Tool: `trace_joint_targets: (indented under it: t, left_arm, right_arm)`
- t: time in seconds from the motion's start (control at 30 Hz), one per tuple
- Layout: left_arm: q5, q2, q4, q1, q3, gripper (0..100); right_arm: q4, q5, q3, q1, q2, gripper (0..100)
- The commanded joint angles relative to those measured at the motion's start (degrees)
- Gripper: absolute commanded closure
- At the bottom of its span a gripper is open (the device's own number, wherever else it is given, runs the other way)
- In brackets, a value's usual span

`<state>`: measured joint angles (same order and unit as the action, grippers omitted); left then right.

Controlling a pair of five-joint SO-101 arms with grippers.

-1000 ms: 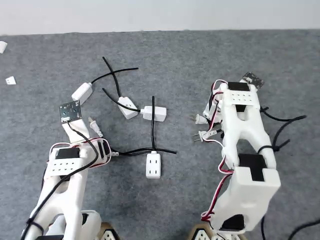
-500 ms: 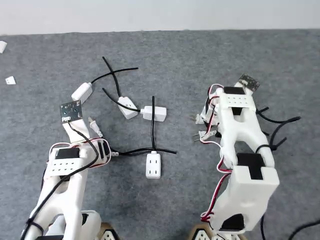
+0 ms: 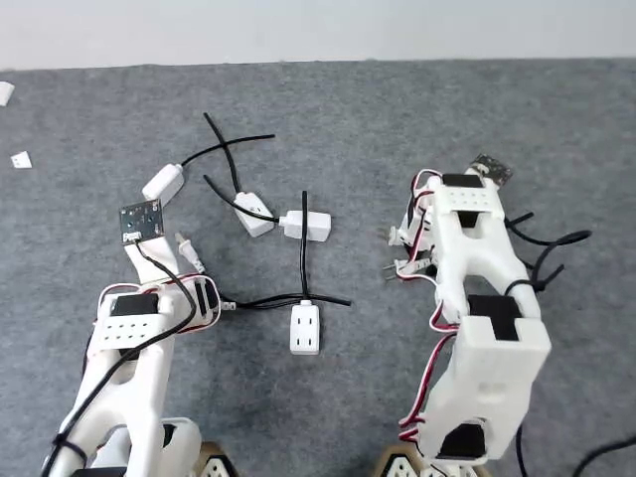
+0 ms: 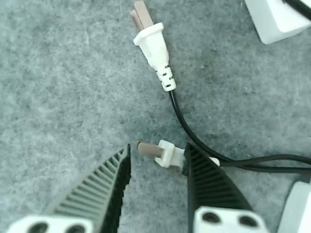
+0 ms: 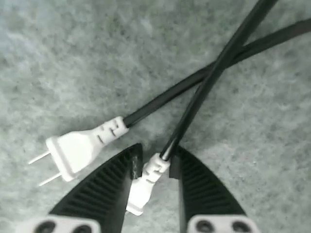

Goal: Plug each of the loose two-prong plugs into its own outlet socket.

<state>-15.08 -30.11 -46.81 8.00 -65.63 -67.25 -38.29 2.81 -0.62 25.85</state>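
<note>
On the grey mat (image 3: 348,119), the left gripper (image 4: 156,149) stands open astride a loose plug (image 4: 167,154), one finger touching it. The right gripper (image 5: 155,148) pinches a second plug (image 5: 145,184) near its cord end. Likely best: centre the plug before closing, hold the prongs level, and line up squarely with an outlet socket (image 3: 305,328).

White plug (image 5: 145,187) — black cord (image 5: 216,73).

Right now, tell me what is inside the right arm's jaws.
A white plug sits between the jaws, its black cord crossing the cord of a second plug lying beside it. The held plug's prong end runs behind one jaw, so its prongs cannot be seen.
</note>
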Motion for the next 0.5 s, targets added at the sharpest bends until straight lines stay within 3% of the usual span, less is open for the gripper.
trace_joint_targets:
  t: [0.0,0.17,0.47]
  left_arm:
    - [0.5,-0.9,0.5,-0.3,0.7,84]
    - [0.5,-0.9,0.5,-0.3,0.7,84]
    - [0.5,-0.9,0.5,-0.3,0.7,84]
  right_arm:
    - [-0.9,1.8,-4.3,-0.3,0.1,98.9]
    - [-3.8,4.2,-4.7,-1.5,-0.7,99.1]
    - [-9.8,20.7,0.2,-13.6,-12.9,99.1]
